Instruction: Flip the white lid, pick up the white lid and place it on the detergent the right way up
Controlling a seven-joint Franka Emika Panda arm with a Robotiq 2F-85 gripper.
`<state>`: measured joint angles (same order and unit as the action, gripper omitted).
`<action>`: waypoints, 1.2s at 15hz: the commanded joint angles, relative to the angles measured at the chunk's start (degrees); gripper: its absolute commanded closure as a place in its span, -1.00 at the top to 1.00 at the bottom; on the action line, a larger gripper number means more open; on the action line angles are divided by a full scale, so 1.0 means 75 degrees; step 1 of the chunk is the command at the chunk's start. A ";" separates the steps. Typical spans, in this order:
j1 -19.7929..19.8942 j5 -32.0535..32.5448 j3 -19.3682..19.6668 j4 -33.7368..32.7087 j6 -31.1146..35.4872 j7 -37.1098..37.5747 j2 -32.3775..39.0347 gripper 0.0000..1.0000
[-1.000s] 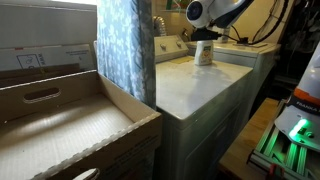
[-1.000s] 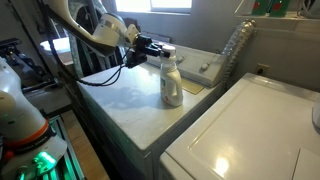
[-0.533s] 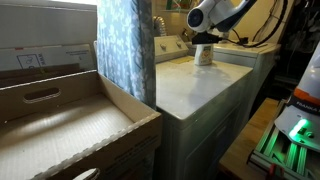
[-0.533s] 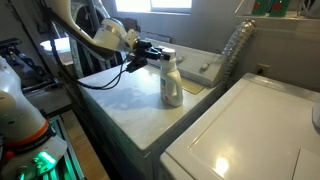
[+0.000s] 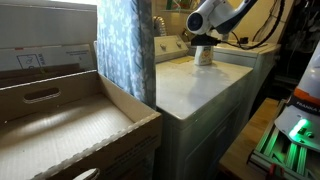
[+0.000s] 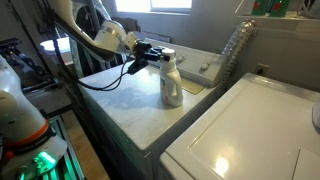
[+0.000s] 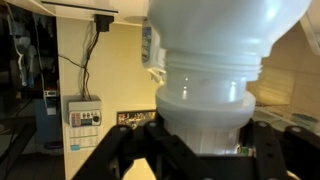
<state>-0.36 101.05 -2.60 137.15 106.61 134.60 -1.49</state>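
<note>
the small round white plastic lid (image 7: 203,128) sits at the narrow neck of the cream plastic detergent bottle with the yellow-orange label (image 6: 172,85). in the wrist view the bottle (image 7: 215,40) appears upside down, its body at the top and the lid below it. the black robotiq gripper (image 6: 157,52) reaches in sideways at the height of the bottle's top, with a dark finger close on each side of the lid. i cannot tell whether the fingers press on the lid or only flank it. the bottle stands upright on the pale flat top of a white laundry machine (image 6: 120,100), towards its back. a second white appliance (image 6: 250,130) stands just beside it. in an exterior view a blue patterned curtain (image 5: 125,50) hangs near the machine, with an open brown box (image 5: 60,120) in front.
</note>
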 commanded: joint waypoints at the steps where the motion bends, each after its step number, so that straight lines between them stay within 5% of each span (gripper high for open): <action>1: -0.0068 0.0018 0.0066 0.0115 0.0011 0.0567 0.0083 -0.24; 16: -0.0051 0.0402 0.0062 0.0219 -0.0258 0.0579 0.0460 -0.24; 17: -0.0043 0.0348 0.0069 0.0208 -0.0200 0.0584 0.0418 0.76; 18: -0.0039 0.0363 0.0072 0.0208 -0.0203 0.0575 0.0384 0.77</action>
<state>-0.54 103.36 -2.56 137.51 105.35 137.22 1.52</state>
